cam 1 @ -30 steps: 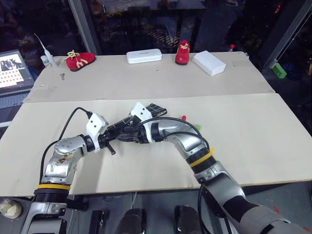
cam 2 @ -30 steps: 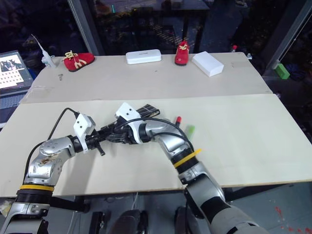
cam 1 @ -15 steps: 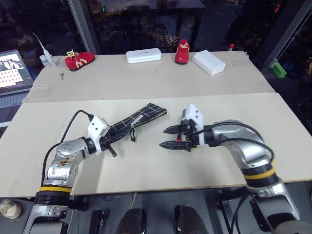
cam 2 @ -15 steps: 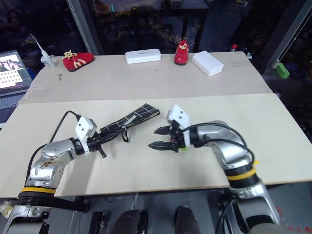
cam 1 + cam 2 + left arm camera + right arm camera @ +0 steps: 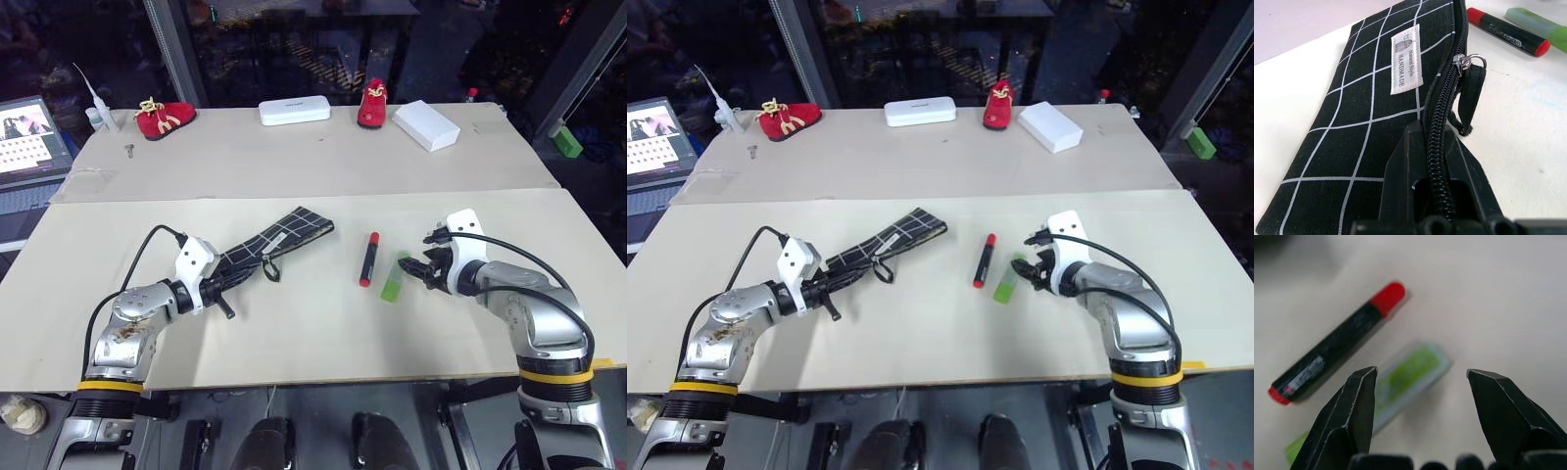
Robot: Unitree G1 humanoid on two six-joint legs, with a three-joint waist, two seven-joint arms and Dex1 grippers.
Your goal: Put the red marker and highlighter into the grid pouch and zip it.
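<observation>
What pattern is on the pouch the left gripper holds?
Black fabric with thin white grid lines on the grid pouch, clearest in the left wrist view.

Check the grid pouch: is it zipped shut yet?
Not yet. The grid pouch has its zip pull partway along, teeth meeting from there to the left gripper.

Head stereo overlooks table (image 5: 294, 323); wrist cameras close, low.

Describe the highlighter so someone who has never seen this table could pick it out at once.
On the nearer of the two pale table boards, look just ahead of the open right gripper, to the right of the grid pouch. Two pens lie there side by side, apart: the highlighter is the one nearer the gripper, short, stubby and light green, while its neighbour, the red marker, is slimmer, with a black middle.
</observation>
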